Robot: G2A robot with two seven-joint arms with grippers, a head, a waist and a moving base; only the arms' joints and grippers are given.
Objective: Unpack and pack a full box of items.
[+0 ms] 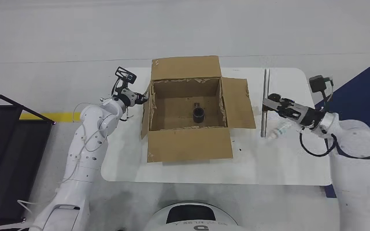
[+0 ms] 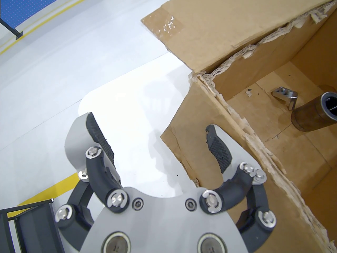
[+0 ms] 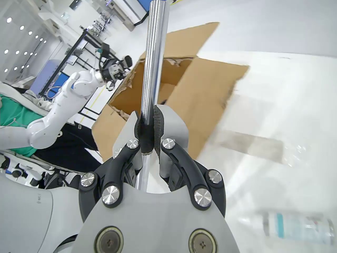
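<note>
The metal rod has its long axis running from the robot's side of the tabletop toward the far edge, parallel to and just beside the right flap of the cardboard box. The right gripper is pressed together on the rod partway along its length, and most of the shaft points away past the fingertips. The box stands open mid-tabletop with its flaps folded out. On its floor are a dark hollow cylinder and a small metal bracket close beside it. The left gripper is spread wide at the box's left wall and holds nothing. A clear bottle lies near the right gripper.
</note>
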